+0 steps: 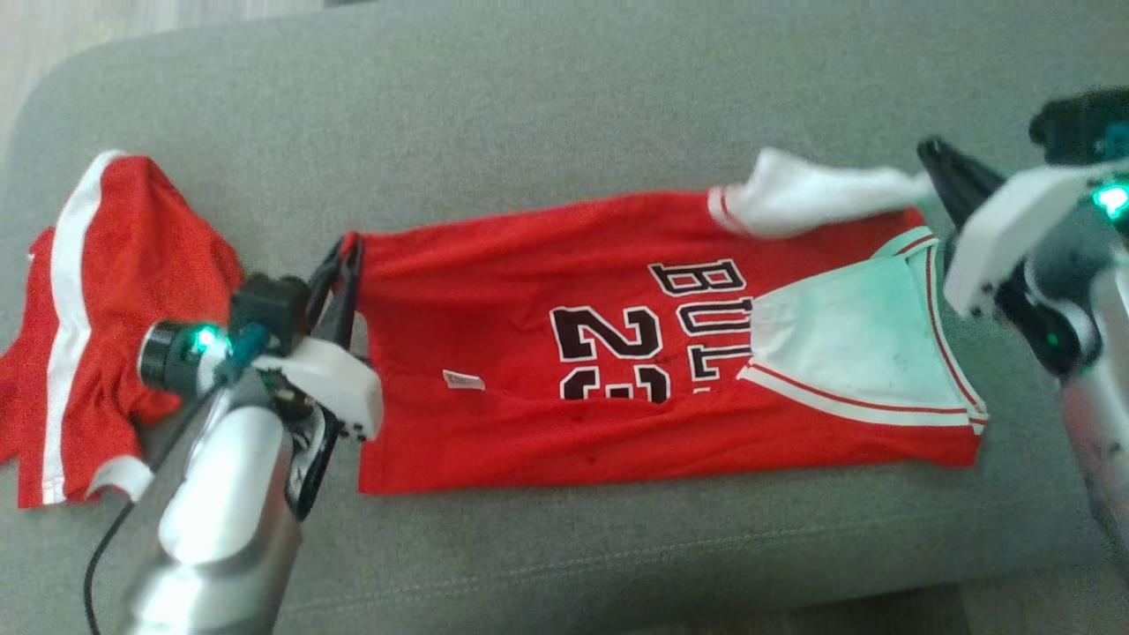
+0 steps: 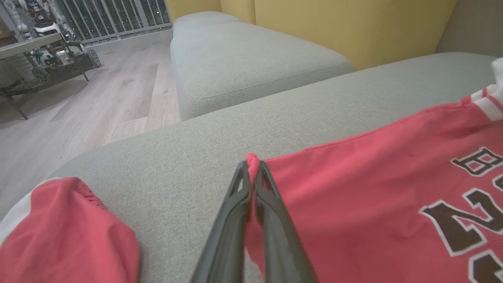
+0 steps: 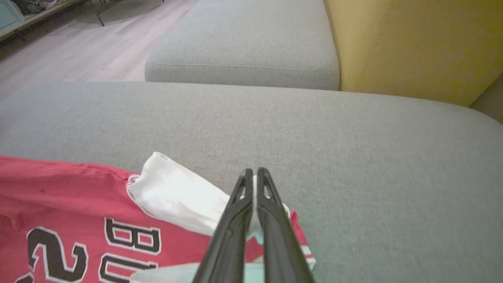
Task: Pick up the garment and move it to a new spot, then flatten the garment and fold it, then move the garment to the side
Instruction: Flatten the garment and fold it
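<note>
Stage: flattening garment [image 1: 547, 388] on sofa [image 1: 564, 106] | Left tool [image 2: 252, 165]: clamped on hem | Right tool [image 3: 254, 173]: clamped on shoulder | Pending: fold, side-move

team lettering [image 1: 706, 304]: black block letters with white edging, "bul", on the chest of the red sleeveless basketball jersey [image 1: 494, 291]; any further letters lie under the folded-over red cloth [image 1: 847, 344].
number [image 1: 607, 342]: "23", same black block style, beside the lettering, lying sideways in the head view.
small white tag [image 1: 463, 380]: on the jersey's red cloth, print too small to read.
right wrist view: "bu" and a "2".
</note>
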Motion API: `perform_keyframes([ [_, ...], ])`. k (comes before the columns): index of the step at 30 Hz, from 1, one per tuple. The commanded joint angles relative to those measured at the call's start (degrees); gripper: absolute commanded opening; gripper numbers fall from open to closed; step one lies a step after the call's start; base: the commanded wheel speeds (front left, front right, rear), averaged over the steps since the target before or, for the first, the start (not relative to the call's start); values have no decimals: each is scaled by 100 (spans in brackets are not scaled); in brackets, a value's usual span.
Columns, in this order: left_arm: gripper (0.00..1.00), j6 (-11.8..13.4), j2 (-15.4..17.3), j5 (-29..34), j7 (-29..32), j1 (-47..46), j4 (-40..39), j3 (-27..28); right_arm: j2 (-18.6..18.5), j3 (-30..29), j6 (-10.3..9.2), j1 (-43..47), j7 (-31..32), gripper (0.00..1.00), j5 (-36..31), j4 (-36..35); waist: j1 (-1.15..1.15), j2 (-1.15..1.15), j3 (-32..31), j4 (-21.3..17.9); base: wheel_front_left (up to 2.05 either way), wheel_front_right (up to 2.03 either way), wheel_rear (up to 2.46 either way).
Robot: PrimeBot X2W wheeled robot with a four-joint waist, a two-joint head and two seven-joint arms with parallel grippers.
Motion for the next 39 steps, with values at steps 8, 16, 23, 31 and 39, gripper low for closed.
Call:
perform_keyframes([
  [8,0,-93,438,254,218,326,-553,-195,-336,-666,-2,1281,1655,0,110,-1873,0,0,-263,-46,0,0,0],
  [16,0,-172,721,382,557,688,-929,-437,-245,-1092,-2,1960,2568,0,11,-2886,0,0,-314,-24,0,0,0],
  [23,0,-223,924,385,911,1037,-1270,-593,-163,-1303,-2,2393,3241,0,-98,-3424,0,0,-362,3,0,0,0],
  [31,9,-139,904,309,1026,1294,-1402,-671,20,-1536,-2,2874,3928,0,-221,-3603,0,0,-418,11,0,0,0],
  [39,100,2,877,146,1115,1466,-1419,-611,247,-1788,-2,3041,3972,100,-569,-3876,0,0,-556,-29,0,0,0],
])
